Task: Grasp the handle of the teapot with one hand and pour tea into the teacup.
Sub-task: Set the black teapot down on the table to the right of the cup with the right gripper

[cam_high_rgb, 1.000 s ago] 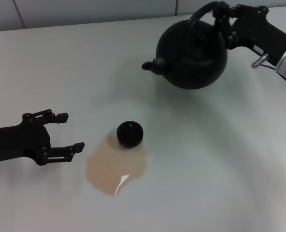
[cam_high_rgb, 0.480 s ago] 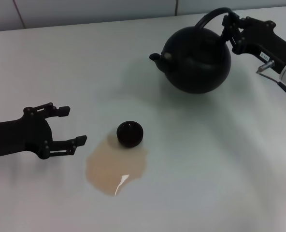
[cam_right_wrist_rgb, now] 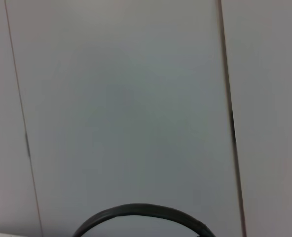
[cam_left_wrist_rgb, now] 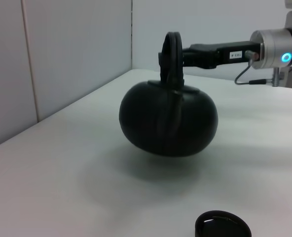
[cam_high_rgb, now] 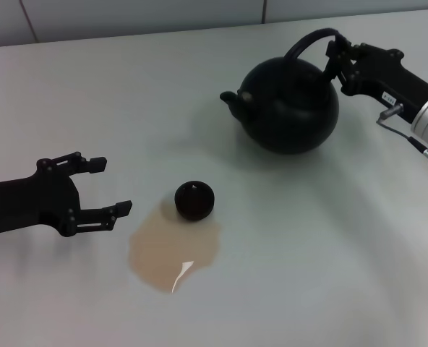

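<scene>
The black teapot [cam_high_rgb: 290,105] hangs above the table at the back right, spout [cam_high_rgb: 230,97] toward the left. My right gripper [cam_high_rgb: 335,61] is shut on its arched black handle [cam_high_rgb: 309,42]. The left wrist view shows the teapot [cam_left_wrist_rgb: 168,118] off the table with a shadow under it, and the handle [cam_left_wrist_rgb: 172,54] held. An arc of the handle [cam_right_wrist_rgb: 141,213] shows in the right wrist view. The small black teacup [cam_high_rgb: 194,199] stands at the table's middle, its rim also in the left wrist view [cam_left_wrist_rgb: 222,226]. My left gripper [cam_high_rgb: 105,188] is open and empty, left of the cup.
A puddle of light brown tea [cam_high_rgb: 172,249] lies on the white table [cam_high_rgb: 308,253], touching the cup's near side and spreading toward me. A grey panelled wall [cam_high_rgb: 127,14] runs behind the table.
The teapot has swung back upright and sunk lower, its spout rising from the tilted pose. My right gripper moved with it. My left gripper shifted slightly to the right.
</scene>
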